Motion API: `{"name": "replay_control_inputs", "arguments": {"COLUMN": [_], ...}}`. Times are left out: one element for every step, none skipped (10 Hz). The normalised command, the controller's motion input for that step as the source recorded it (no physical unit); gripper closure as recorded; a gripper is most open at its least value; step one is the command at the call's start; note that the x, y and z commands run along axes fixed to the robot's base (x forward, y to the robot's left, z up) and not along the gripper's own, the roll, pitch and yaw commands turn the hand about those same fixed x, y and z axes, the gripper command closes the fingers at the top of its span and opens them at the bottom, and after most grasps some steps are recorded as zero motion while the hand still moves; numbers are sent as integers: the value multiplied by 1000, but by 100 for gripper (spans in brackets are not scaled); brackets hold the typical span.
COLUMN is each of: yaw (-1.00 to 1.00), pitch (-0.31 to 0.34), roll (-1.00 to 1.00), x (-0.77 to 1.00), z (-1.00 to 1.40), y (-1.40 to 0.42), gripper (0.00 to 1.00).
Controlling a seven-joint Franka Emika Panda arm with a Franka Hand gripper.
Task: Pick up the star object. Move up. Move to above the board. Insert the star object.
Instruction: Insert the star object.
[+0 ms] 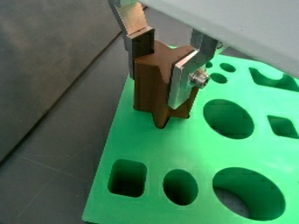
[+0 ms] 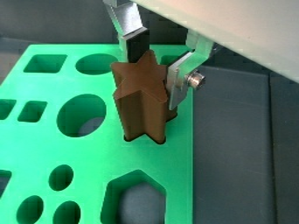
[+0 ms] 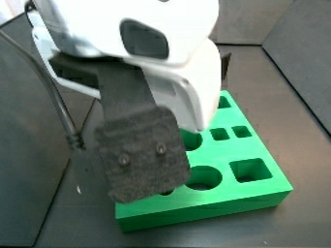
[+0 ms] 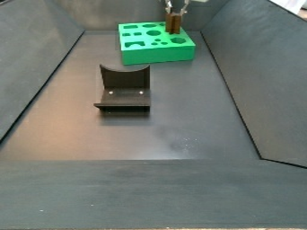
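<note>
Gripper (image 2: 158,59) clamping star object (image 2: 142,98) near board (image 2: 70,166) edge.

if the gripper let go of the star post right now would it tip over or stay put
Probably stay put: the star object seems to have its lower end already in the board, so the hole should hold it upright. It looks rigid, likely solid. Its fluted sides should keep it from rolling or twisting. The gripper clamps its top at the board's far corner.

End effector (image 2: 156,61) points downward, silver fingers (image 1: 184,72) closed on a brown piece
</note>
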Motion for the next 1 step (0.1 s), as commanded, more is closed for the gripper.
{"name": "replay_control_inputs", "arguments": {"yaw": [0], "pitch": [0], "roll": [0], "x": [0], "z": [0], "y": [0], "gripper": [100]}}
